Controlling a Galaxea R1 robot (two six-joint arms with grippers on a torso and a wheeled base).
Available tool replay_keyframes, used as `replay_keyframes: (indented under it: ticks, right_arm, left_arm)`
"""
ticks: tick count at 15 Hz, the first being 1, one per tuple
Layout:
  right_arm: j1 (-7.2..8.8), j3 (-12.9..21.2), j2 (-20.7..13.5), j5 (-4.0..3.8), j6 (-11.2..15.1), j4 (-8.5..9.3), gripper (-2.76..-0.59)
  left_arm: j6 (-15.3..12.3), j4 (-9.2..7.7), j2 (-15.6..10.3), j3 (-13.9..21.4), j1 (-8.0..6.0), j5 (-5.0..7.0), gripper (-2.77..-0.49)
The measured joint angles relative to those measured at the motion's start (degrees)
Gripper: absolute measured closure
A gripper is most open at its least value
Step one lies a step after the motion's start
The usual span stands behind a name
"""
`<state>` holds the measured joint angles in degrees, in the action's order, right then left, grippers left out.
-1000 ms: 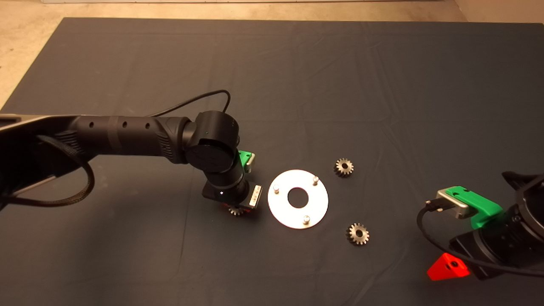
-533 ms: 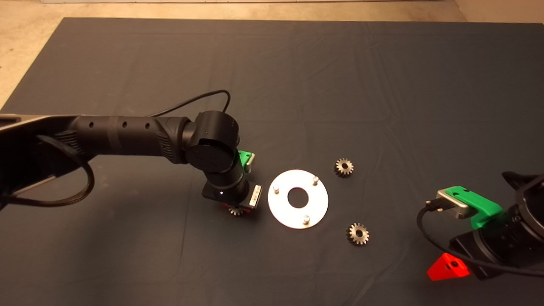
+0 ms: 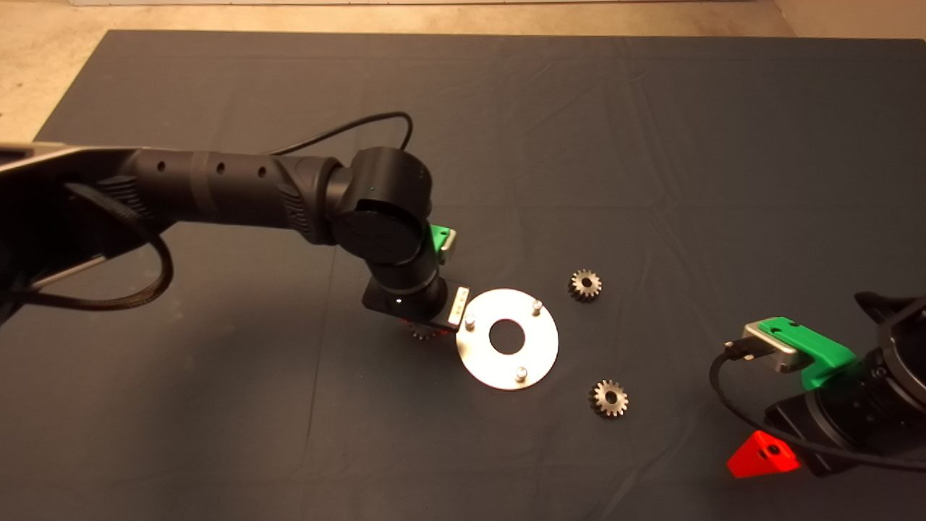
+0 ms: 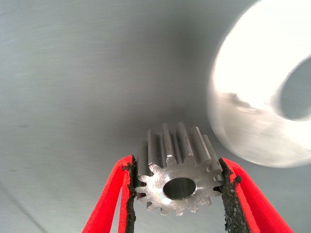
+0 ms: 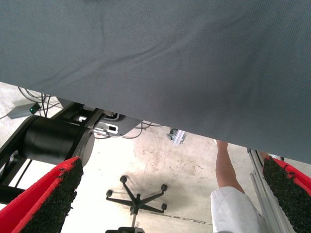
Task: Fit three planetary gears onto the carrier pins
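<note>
My left gripper (image 3: 424, 330) is shut on one planetary gear (image 4: 177, 167), a small silvery spur gear with a central bore. It holds the gear above the mat, just beyond the left rim of the round silver disc (image 3: 506, 362). The disc (image 4: 252, 97) shows blurred beside the held gear in the left wrist view. Three carrier pins stand bare on the disc: one on the left (image 3: 470, 320), one at the back (image 3: 537, 306), one at the front (image 3: 521, 373). Two more gears (image 3: 585, 284) (image 3: 608, 398) lie right of the disc. My right gripper (image 3: 761, 456) waits open at the lower right.
The dark mat (image 3: 217, 434) ends at a pale floor on the far and left sides. A black cable (image 3: 347, 130) loops off the left arm. Beyond the mat's edge the right wrist view shows a chair base (image 5: 136, 199) and a person's leg (image 5: 228, 179).
The left arm has moved right and toward the back with the gear, from the mat left of the disc to the disc's left rim. The right arm has not moved.
</note>
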<state>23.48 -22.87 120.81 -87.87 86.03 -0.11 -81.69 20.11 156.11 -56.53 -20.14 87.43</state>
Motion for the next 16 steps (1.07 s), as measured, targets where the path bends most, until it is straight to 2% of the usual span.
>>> replay_keyframes:
  ticks: [3,6,9,12,16]
  right_arm:
    - [0.02,0.0,0.0,0.0,0.01,0.0,-2.75]
    - [0.02,0.0,0.0,0.0,0.0,0.0,-2.75]
    - [0.02,0.0,0.0,0.02,0.01,0.0,-2.75]
    - [0.01,0.0,-0.02,0.0,0.01,0.0,-2.75]
    - [0.02,0.0,0.0,0.02,0.01,0.0,-2.75]
  left_arm:
    - [-0.12,-1.87,2.22,-0.77,-0.55,0.0,-0.93]
    - [-0.11,-2.31,3.64,-2.49,-1.05,0.03,-0.93]
    - [0.84,-3.61,5.61,-5.26,-1.18,0.05,-0.93]
    - [2.64,-4.07,7.75,-8.63,-1.18,0.0,-0.93]
    - [3.41,-4.48,8.54,-10.58,-1.18,0.02,-0.93]
